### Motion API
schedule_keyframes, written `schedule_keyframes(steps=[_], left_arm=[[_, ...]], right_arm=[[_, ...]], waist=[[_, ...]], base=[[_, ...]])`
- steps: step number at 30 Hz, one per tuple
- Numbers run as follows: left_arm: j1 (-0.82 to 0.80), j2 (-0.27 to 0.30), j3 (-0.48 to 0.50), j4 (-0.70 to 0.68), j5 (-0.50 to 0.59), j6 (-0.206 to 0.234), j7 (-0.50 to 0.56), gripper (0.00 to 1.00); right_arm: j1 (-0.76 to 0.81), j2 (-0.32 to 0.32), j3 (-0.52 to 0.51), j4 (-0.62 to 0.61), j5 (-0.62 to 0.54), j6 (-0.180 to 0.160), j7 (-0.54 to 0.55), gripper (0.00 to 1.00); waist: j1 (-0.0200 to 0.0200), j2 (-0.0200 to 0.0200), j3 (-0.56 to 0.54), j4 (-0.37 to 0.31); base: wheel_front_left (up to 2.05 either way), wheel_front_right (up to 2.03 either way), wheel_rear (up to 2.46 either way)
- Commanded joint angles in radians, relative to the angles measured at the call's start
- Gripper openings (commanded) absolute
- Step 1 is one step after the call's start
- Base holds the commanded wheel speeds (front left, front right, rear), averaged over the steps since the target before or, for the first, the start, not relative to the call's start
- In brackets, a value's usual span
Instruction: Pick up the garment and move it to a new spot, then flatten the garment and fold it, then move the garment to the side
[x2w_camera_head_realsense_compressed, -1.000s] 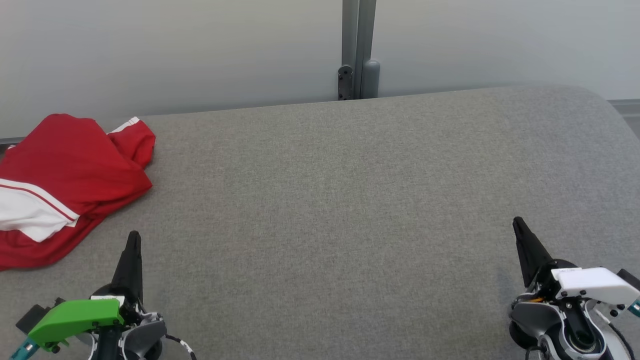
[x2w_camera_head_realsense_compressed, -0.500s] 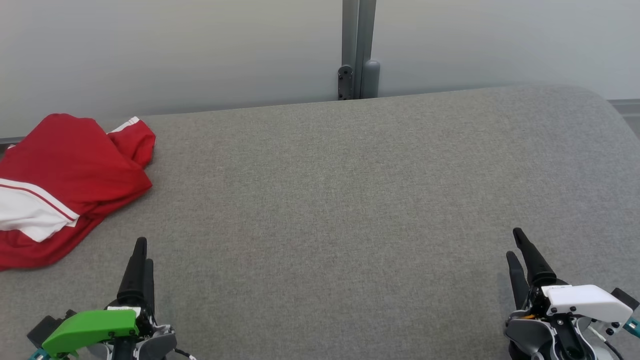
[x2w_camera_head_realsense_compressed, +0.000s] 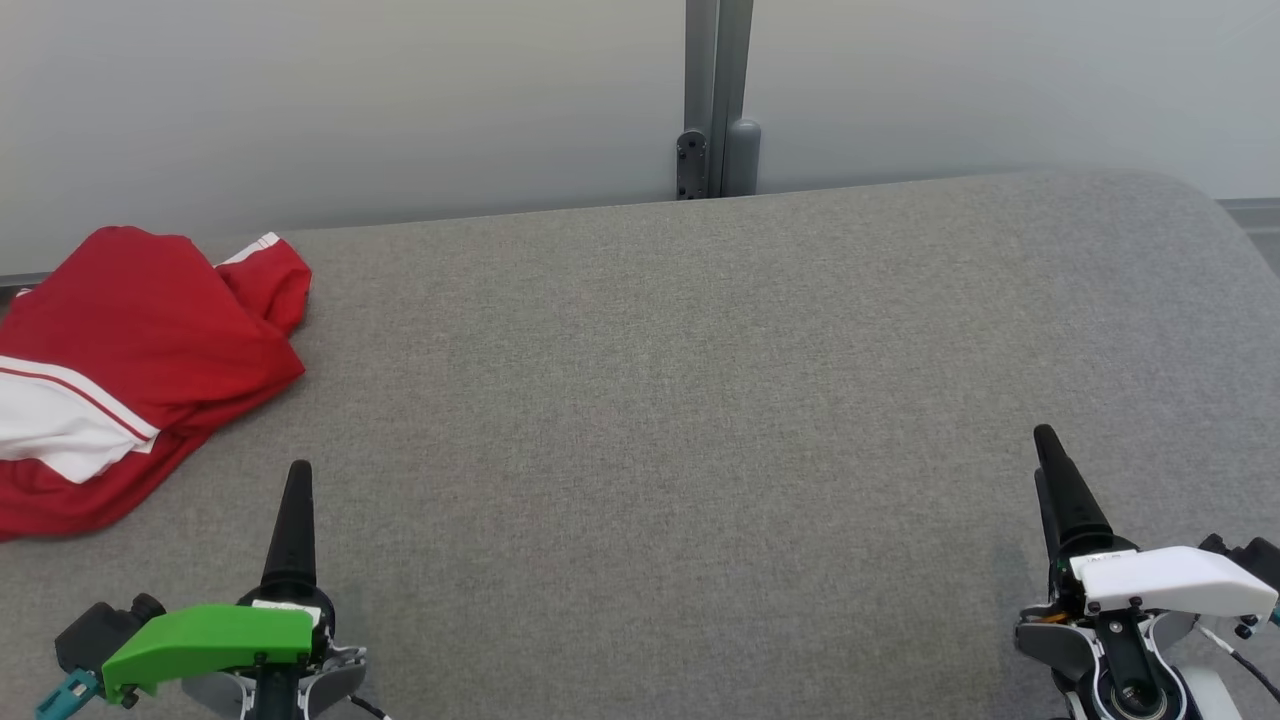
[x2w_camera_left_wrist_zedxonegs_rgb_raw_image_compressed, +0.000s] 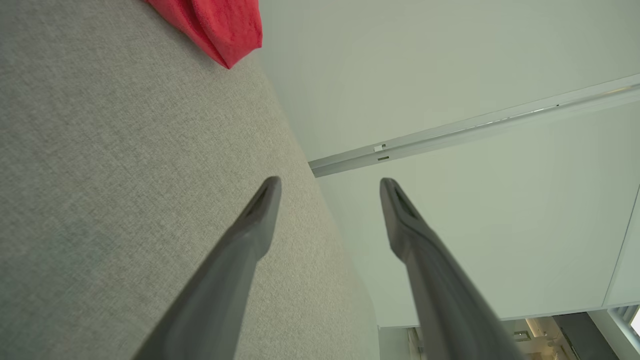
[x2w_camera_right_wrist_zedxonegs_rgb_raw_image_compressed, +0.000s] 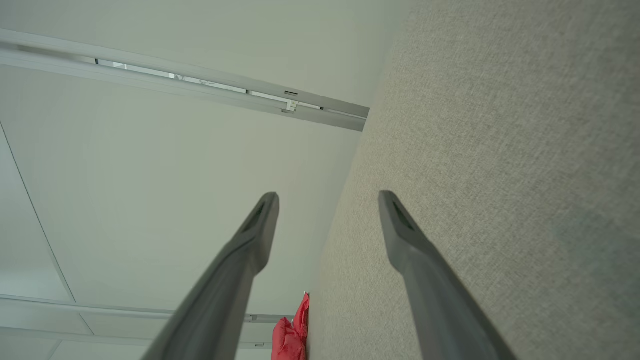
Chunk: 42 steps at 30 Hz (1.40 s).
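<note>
Work surface and room, head view. A broad surface (x2w_camera_head_realsense_compressed: 660, 400) covered in grey woven fabric spans the view, and its far right corner is rounded. Behind it stands a pale, plain wall (x2w_camera_head_realsense_compressed: 350, 100) of two panels, joined by a grey metal post (x2w_camera_head_realsense_compressed: 717, 90) that meets the far edge of the surface near the middle.

The red garment (x2w_camera_head_realsense_compressed: 130, 340), with a white band and a thin red stripe, lies crumpled at the far left of the surface and runs past the left border of the view. It lies well apart from both grippers. The left wrist view shows a red corner of it (x2w_camera_left_wrist_zedxonegs_rgb_raw_image_compressed: 220, 25) on the fabric, and the right wrist view shows a small part of it (x2w_camera_right_wrist_zedxonegs_rgb_raw_image_compressed: 292, 335) in the distance.

The left gripper (x2w_camera_head_realsense_compressed: 298, 480), under a green housing, sits at the lower left, with its fingers pointing up the view. The left wrist view shows its jaws apart (x2w_camera_left_wrist_zedxonegs_rgb_raw_image_compressed: 330, 185) and holding nothing. The right gripper (x2w_camera_head_realsense_compressed: 1048, 445), under a white housing, sits at the lower right. Its jaws are likewise apart (x2w_camera_right_wrist_zedxonegs_rgb_raw_image_compressed: 327, 197) and hold nothing.

Compared with one second earlier, both pairs of jaws have parted from a closed position. The left gripper has shifted slightly to the right in the head view, and its housing sits lower. The right gripper has moved very little. The garment, surface and wall are unchanged
</note>
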Motion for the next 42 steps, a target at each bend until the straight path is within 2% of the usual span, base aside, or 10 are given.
schedule_keyframes(steps=[1,10,20,42], left_arm=[[-0.002,0.006,-0.003,-0.026,0.046,0.006,-0.012,1.00],[0.008,0.007,-0.020,-0.057,0.228,0.027,-0.046,1.00],[0.027,0.008,-0.049,-0.087,0.460,0.046,-0.079,1.00],[0.080,0.011,-0.084,-0.094,0.773,0.050,-0.145,1.00]], right_arm=[[-0.004,-0.006,0.006,-0.029,-0.049,0.000,-0.011,1.00],[-0.001,-0.008,0.031,-0.065,-0.275,0.000,-0.045,1.00],[0.008,-0.009,0.062,-0.088,-0.458,0.000,-0.079,1.00],[0.038,-0.012,0.126,-0.108,-0.774,0.001,-0.144,1.00]], waist=[[0.0000,0.0000,0.000,0.000],[0.0000,0.0000,0.002,0.001],[0.0000,0.0000,0.002,-0.001],[0.0000,0.0000,-0.005,-0.003]], base=[[0.00,0.00,0.00],[0.00,0.00,0.00],[0.00,0.00,0.00],[0.00,0.00,0.00]])
